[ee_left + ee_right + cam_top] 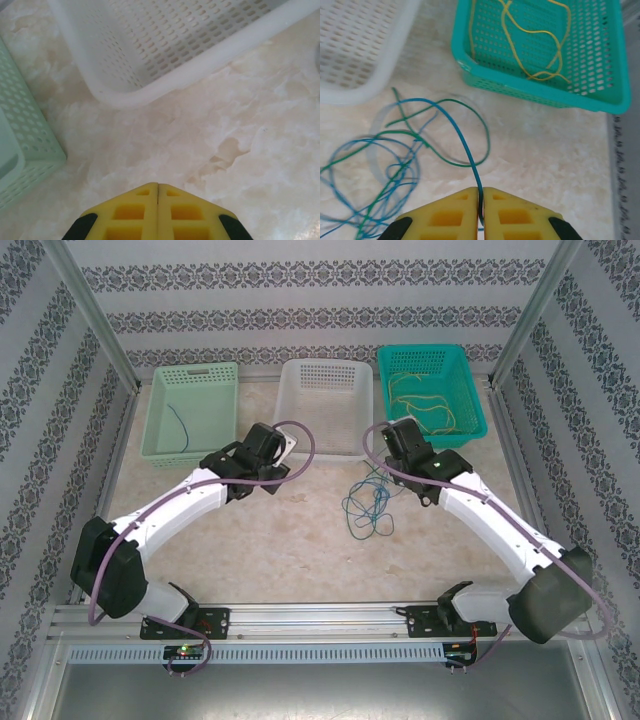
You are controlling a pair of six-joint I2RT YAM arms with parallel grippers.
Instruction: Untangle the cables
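By teal basket rim, right gripper clamped on blue cable, left gripper closed — open tabletop

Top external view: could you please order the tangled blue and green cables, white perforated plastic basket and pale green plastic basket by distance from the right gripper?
1. Tangled blue and green cables, right beside the right gripper, near side.
2. White perforated plastic basket, just to its left.
3. Pale green plastic basket, far left.
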